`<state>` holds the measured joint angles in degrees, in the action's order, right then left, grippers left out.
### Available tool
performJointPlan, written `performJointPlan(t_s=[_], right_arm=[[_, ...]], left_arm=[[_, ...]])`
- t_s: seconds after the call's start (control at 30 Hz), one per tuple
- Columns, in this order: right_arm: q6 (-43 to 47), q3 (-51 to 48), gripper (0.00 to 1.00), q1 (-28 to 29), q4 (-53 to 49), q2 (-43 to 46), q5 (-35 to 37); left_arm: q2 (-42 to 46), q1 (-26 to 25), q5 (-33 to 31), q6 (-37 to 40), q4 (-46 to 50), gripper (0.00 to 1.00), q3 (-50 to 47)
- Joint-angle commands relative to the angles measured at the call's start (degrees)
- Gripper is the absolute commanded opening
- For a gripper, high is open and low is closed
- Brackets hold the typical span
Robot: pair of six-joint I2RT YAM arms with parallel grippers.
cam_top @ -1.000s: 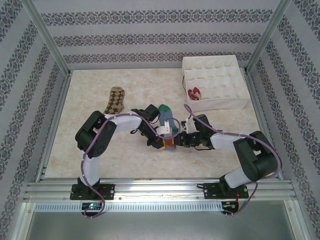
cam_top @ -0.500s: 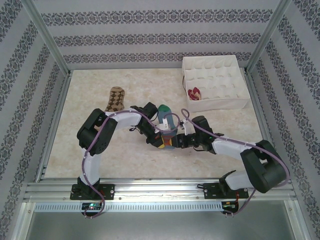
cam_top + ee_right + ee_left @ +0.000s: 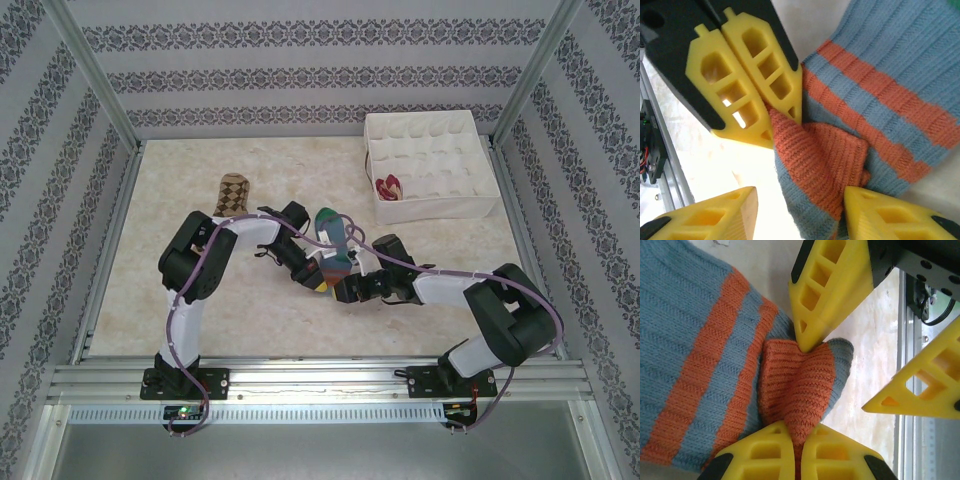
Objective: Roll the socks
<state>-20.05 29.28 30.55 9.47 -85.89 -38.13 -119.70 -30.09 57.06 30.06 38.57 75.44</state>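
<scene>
The orange-and-blue striped sock lies mid-table, its teal toe pointing away. My left gripper is shut on the sock's orange near end, the knit pinched between its yellow fingers. My right gripper stands open across that same end; one finger touches the fabric and the other hangs over bare table. The brown argyle sock lies flat at the back left. A peach and dark red sock sits in a cell of the white organizer.
The white cell organizer stands at the back right. An aluminium rail runs along the near edge, and patterned walls enclose the other sides. Both arms crowd the middle of the marble-look tabletop.
My right gripper has opened and let go of the striped sock's end. The left gripper kept its pinch, and the sock's near end shifted slightly with both arms.
</scene>
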Motion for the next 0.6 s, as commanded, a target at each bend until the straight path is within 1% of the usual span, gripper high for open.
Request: performJointPlan(t_s=[0.0,0.07,0.13,0.2,0.23,0.3,0.33,0.37,0.47,0.57], right_arm=[[3.87,2.14,0.51,1.56,-3.1,-0.53,1.6],[4.58,3.29,0.5,2.12,-3.84,-1.82,1.29],[4.37,4.56,0.44,2.32,-4.07,-3.48,0.76],[3.24,5.7,0.28,2.32,-5.29,-4.9,2.08],[2.46,6.23,0.2,2.24,-6.38,-5.35,3.04],[0.21,7.22,0.09,1.37,-8.76,-6.4,3.81],[-1.24,7.65,0.05,0.53,-9.62,-7.03,3.49],[-2.78,8.04,0.04,-0.62,-10.67,-8.16,2.6],[-5.61,9.61,0.03,-3.28,-14.94,-10.98,1.72],[-5.12,12.56,0.04,-4.09,-20.49,-13.73,1.56]], left_arm=[[-1.73,0.91,3.12,-1.49,2.72,0.0,1.45],[-2.04,0.97,3.54,-2.08,2.49,0.0,1.55],[-1.98,0.99,3.29,-3.19,1.67,0.0,1.49],[-1.08,1.17,1.66,-5.98,-1.23,0.0,0.38],[-0.26,1.24,0.52,-7.24,-3.22,0.02,-0.63],[2.77,1.26,-1.41,-9.44,-10.55,0.05,-4.94],[4.48,1.26,-2.16,-10.51,-14.34,0.08,-7.18],[6.41,1.26,-3.06,-11.43,-18.57,0.11,-9.69],[11.82,1.26,-4.75,-12.16,-29.56,0.19,-16.68],[17.72,1.17,-6.81,-12.63,-41.8,0.27,-24.48]])
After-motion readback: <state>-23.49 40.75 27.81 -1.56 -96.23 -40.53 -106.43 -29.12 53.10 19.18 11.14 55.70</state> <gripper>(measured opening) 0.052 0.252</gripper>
